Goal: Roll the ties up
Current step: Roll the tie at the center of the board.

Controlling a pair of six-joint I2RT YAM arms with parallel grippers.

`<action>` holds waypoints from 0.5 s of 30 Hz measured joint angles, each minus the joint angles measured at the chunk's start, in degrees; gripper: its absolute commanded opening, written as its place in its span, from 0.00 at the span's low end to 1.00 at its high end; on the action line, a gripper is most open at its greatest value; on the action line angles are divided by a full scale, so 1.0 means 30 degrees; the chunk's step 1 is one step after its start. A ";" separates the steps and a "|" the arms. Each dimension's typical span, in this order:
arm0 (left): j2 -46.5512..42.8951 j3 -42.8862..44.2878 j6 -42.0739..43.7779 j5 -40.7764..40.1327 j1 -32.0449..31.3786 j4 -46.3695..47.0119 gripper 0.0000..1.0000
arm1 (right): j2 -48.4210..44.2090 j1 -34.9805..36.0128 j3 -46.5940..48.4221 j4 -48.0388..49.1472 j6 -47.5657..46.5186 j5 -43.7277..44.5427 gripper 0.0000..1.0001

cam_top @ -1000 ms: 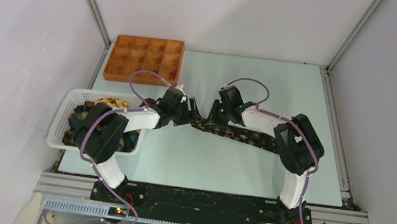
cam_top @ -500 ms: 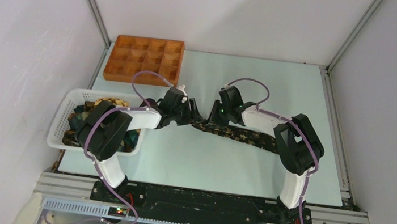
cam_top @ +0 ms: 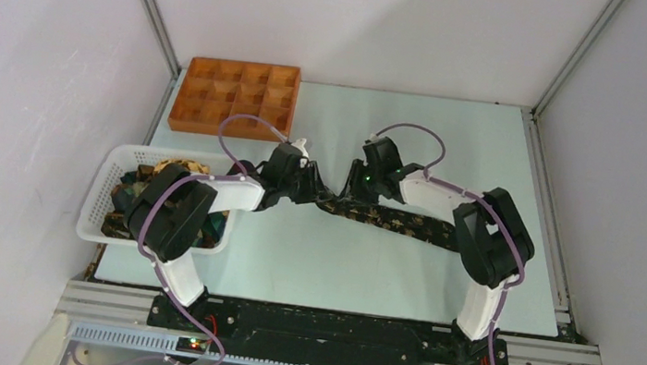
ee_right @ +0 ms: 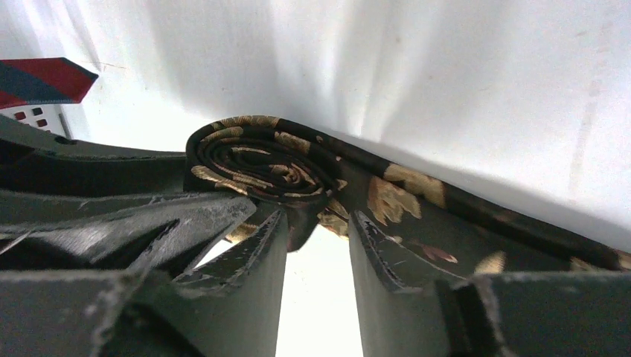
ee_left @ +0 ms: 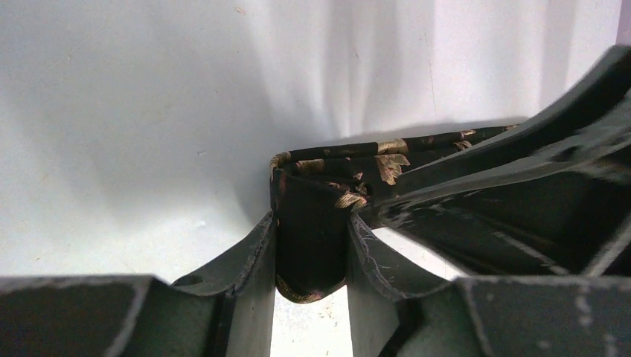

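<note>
Found left gripper (ee_left: pixel 311 219) clamped on partly rolled tie (cam_top: pixel 390 220) (leafy print); found right gripper (ee_right: pixel 316 216) against its rolled end, grip not discernible.

overhead view, both wrists close on tie (ee_left: pixel 311 223)

arms angled inward toward each other; left hand (ee_left: pixel 312 234) pinches tie (ee_left: pixel 350 154); right hand (ee_right: pixel 318 245) fingers (ee_right: pixel 257 249) slightly parted.

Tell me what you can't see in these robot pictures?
- Top view: the tie's rolled end, hidden under the two wrists.
- Top view: how many ties the basket holds; the left arm covers them.
- Right wrist view: whether the right jaws grip the roll; fabric shows behind their tips.
- Same view: the tie's far end, cut off by the edge.
</note>
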 measured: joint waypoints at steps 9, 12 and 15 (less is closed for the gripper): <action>0.0000 0.1341 0.0896 -0.1035 -0.0590 -0.2208 0.35 | -0.4182 -0.0976 -0.0051 -0.1537 -0.1698 0.1821 0.47; -0.0007 0.2426 0.1530 -0.2222 -0.1209 -0.3912 0.35 | -0.5355 -0.1122 -0.0612 -0.1581 -0.2033 0.2324 0.47; -0.0036 0.3446 0.2208 -0.3796 -0.1909 -0.5515 0.36 | -0.6135 -0.1362 -0.1698 -0.1647 -0.2135 0.2565 0.47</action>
